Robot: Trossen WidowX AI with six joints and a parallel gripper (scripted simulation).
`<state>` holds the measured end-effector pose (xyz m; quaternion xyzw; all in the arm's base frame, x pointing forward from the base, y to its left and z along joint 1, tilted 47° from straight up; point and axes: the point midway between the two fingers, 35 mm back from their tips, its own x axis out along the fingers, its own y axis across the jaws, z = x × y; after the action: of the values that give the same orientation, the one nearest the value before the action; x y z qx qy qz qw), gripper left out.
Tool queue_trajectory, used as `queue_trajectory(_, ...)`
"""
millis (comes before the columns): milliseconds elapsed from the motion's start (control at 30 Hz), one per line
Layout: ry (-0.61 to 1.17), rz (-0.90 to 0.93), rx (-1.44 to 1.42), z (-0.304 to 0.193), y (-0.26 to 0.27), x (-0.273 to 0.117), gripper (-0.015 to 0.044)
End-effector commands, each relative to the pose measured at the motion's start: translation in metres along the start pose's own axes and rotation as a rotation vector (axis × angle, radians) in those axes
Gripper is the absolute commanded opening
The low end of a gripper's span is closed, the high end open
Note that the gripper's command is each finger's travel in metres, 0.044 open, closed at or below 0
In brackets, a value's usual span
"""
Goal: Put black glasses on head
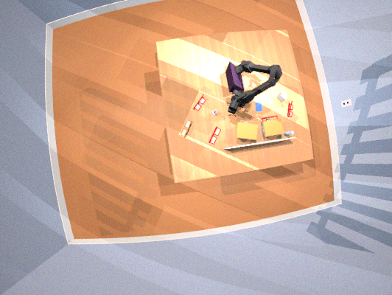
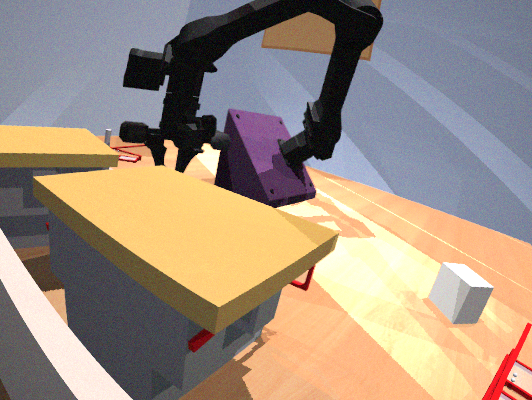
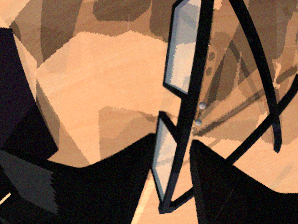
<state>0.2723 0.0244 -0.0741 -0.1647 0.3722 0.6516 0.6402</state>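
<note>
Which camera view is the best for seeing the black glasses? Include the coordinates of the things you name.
The wrist view: the black glasses [image 3: 186, 117] appear large there, with both lenses and folded-looking, crossing temples. In the top view, I cannot make them out near the gripper [image 1: 232, 113]. In the exterior view, they are not discernible either.

We are seeing a black arm [image 1: 274, 75] [image 2: 345, 65], its links looking angular, with dark, tapering gripper fingers [image 2: 184, 159].
</note>
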Motion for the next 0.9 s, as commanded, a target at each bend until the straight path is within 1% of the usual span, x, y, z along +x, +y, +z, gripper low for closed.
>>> queue_trajectory(0,-0.006,-0.003,0.002,0.001,-0.003,0.0,0.012)
queue_trajectory(600,0.0,0.0,0.0,0.0,0.0,0.0,0.0)
queue_trajectory(767,0.0,0.0,0.0,0.0,-0.001,-0.001,0.0)
queue_trajectory(867,0.001,-0.002,0.0,0.0,-0.002,-0.01,0.0)
